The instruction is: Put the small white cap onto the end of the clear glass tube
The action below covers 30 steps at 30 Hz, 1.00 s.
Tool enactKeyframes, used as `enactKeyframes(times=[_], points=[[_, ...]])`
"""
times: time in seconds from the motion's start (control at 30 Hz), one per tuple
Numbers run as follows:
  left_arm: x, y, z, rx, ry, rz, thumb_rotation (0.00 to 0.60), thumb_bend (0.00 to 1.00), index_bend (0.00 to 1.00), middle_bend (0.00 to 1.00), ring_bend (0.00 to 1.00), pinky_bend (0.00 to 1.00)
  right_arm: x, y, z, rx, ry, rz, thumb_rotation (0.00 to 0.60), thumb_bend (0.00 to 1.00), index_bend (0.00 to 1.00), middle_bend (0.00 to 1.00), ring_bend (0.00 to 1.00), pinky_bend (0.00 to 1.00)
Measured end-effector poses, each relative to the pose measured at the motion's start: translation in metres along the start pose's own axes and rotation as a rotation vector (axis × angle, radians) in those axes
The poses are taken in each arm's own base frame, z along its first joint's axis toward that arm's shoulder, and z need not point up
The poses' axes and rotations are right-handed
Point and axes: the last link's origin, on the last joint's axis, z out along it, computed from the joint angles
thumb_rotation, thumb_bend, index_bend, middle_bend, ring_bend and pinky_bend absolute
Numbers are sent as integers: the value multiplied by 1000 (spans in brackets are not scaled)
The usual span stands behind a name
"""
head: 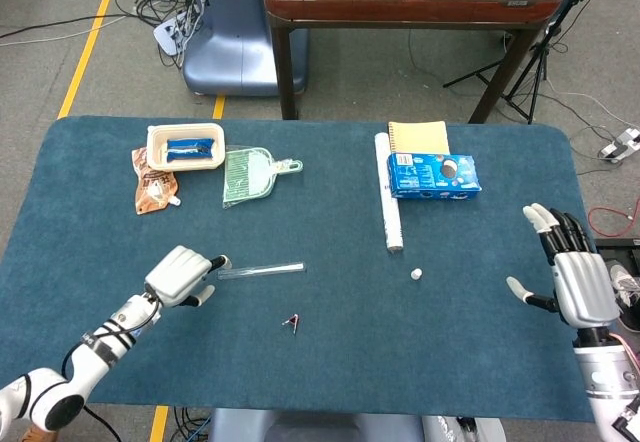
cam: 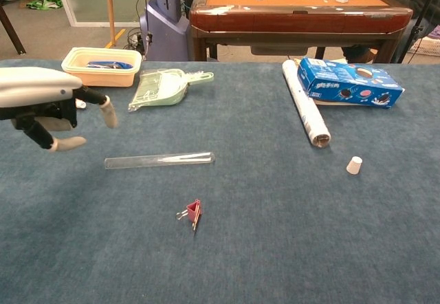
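My left hand (head: 181, 275) hovering at near end of glass tube (head: 261, 271), fingers apart, empty. Right hand (head: 577, 282) spread, empty, well away from white cap (head: 415, 274) mid-table. Risk: tube rolls if nudged; cap tips, skitters.

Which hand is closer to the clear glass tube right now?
Left. The left hand hovers at the clear glass tube's left end, not gripping it. The right hand sits open near the table's right edge, far from it.
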Motion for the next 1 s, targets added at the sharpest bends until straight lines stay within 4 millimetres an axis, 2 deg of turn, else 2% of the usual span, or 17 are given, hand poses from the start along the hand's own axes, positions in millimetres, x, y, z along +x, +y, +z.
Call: enactKeyframes(times=[0.2,0.5,0.7,1.0], points=[[0,17,32,-16,-88,27,600,510,232,1000,930,812,2,4,0,-17,4,-7,600,213,56,95,5,59],[-2,52,63,-76,-181,83,600,532,172,1000,937,812,4,9,-2,-38,10,-5,600,213,56,101,12,59],[-7,71,77,-96,-220,116,600,532,161,1000,938,812,5,13,-4,-52,18,1,600,212,56,101,12,59],[-15,85,92,-72,-248,152,600,532,156,1000,938,812,7,18,-10,-68,28,2,600,213,56,101,12,59]])
